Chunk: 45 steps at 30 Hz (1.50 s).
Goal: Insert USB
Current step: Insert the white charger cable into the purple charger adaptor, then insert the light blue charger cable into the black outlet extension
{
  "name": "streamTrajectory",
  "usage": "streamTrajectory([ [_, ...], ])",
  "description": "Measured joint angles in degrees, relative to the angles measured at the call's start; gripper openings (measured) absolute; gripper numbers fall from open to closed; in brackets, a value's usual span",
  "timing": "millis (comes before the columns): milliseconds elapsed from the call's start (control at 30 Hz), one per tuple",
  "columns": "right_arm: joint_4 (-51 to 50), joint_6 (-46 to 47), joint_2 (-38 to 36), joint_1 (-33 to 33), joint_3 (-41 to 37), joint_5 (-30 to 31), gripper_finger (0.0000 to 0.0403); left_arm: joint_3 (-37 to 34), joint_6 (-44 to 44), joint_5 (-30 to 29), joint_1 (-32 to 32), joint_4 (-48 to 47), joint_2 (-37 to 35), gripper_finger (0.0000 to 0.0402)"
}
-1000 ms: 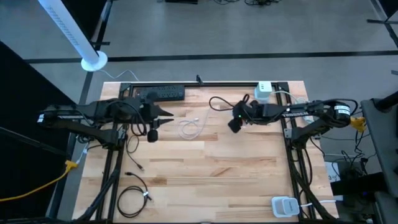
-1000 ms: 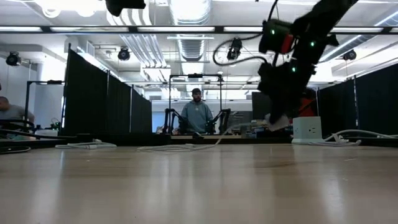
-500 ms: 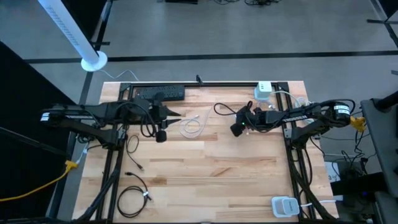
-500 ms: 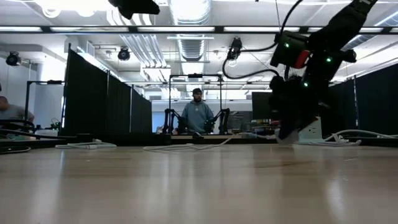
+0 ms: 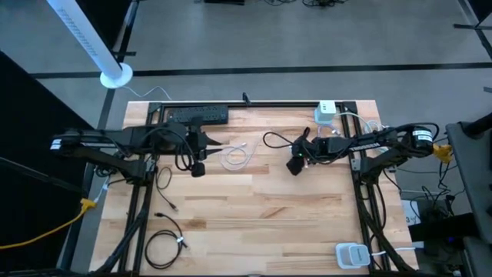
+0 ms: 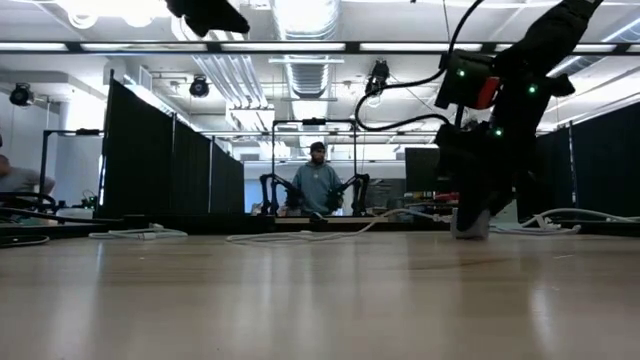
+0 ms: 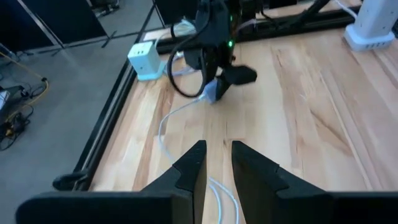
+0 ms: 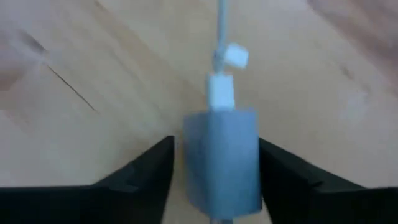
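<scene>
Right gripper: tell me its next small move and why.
Probably lift the right gripper straight up, clear of the white charger block. The block sits low at the table with its white cable already plugged in, and the fingers stand apart from its sides, so it looks released. The left gripper waits above the table, empty.

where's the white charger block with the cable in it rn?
High view: the charger block sits on the table right of centre, between the right gripper fingers, right of the coiled white cable.
</scene>
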Motion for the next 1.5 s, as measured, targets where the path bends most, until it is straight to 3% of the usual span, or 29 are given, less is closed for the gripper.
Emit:
streamTrajectory([
  [133, -3.0, -2.7, -1.0, 0.0, 2.4, 0.1, 0.0255, 0.0, -0.2, -1.6, 0.0, -2.3, -1.5, 0.0064],
  [300, -9.4, -7.1, -1.5, 0.0, 9.0, 0.0, 0.0276, 0.0, -1.1, -2.8, 0.0, -4.9, -2.2, 0.0064],
  [567, -16.2, -14.5, -1.9, 0.0, 21.4, 1.6, 0.0259, 0.0, -7.2, -1.0, 0.0, -14.4, -2.7, 0.0064],
  [833, -15.8, -16.0, -1.9, 0.0, 31.7, 1.5, 0.0235, 0.0, -22.9, 0.4, 1.1, -27.0, -1.7, 0.0064],
  [1033, -15.6, -16.0, -1.9, 1.4, 35.3, 1.3, 0.0224, 0.0, -33.7, -0.5, 6.2, -34.5, 3.4, 0.0064],
  [1233, -15.5, -16.1, -1.9, 5.0, 35.8, 0.6, 0.0223, -0.5, -33.6, -1.1, 10.4, -34.6, 9.9, 0.0075],
  [1400, -16.0, -19.6, -2.1, 8.6, 35.8, -2.1, 0.0222, -0.9, -32.7, -0.9, 19.2, -29.7, 15.6, 0.0110],
  [1500, -16.2, -21.3, -2.7, 11.1, 35.8, -4.3, 0.0217, -0.9, -32.8, 2.3, 25.3, -29.8, 19.7, 0.0129],
])
